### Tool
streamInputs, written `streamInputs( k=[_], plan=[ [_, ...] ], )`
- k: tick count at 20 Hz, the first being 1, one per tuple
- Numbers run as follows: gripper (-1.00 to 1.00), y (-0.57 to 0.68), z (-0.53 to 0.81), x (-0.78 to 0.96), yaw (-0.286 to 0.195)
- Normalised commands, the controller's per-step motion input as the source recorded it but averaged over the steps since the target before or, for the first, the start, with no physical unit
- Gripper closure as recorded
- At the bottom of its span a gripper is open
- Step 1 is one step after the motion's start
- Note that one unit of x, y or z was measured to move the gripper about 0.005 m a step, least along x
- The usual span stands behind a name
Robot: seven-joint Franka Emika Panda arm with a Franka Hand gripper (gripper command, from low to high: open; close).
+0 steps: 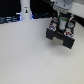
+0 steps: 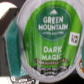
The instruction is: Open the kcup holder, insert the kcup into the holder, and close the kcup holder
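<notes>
The end effector seemingly pinches the green, white-rimmed kcup above the black kcup holder.

The arm comes in from the top edge of the exterior view, on that view's right, its pale wrist housing pointing straight down. Under it hangs the tool, upright, its dark fingers directed downward with a gap between them, something gripped there. In the wrist view the fingers themselves can be partly made out.
</notes>
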Motion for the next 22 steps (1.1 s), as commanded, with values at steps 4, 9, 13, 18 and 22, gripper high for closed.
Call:
streamInputs(
  k=[4,9,13,18,22],
  plan=[
    [1.00,-0.04,0.01,-0.19,0.000],
    [1.00,-0.06,-0.01,-0.13,-0.003],
    [1.00,-0.05,-0.05,-0.10,-0.009],
    [1.00,-0.06,-0.01,-0.09,-0.013],
    [1.00,-0.21,0.02,-0.26,-0.008]
  ],
)
